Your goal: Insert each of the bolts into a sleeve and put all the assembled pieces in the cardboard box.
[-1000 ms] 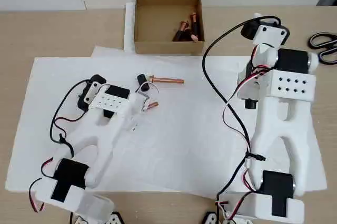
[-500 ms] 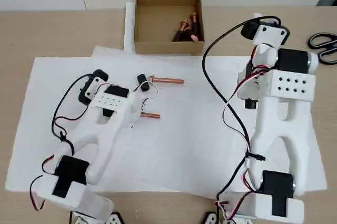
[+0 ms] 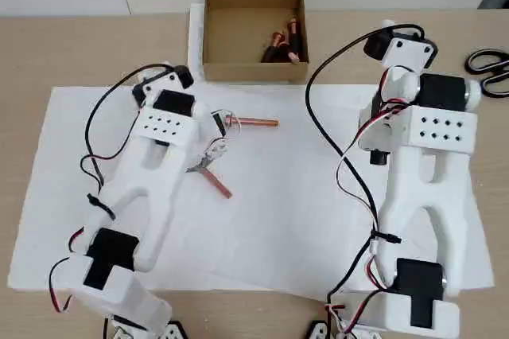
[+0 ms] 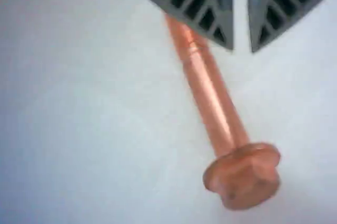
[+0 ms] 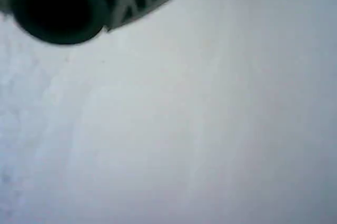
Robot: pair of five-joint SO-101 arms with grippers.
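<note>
The left fingers [image 4: 237, 34], nearly closed and empty, are above a copper bolt [image 4: 213, 103] lying slanting on the paper, head pointing away from them.

Tabletop [image 3: 79, 44]: light wood.
- Large white paper sheet [image 3: 278, 227], spread across the middle.
- Smaller white sheet [image 3: 194, 37], at the far side.
- Cardboard box [image 3: 254, 71], open side up, standing at the paper's far edge.
- Scissors [image 3: 489, 64], black-handled, on bare wood at the right edge.
- Copper bolt [image 3: 254, 122], flat on the large sheet near the box, with a black sleeve [image 3: 216, 122] just beside its head.
</note>
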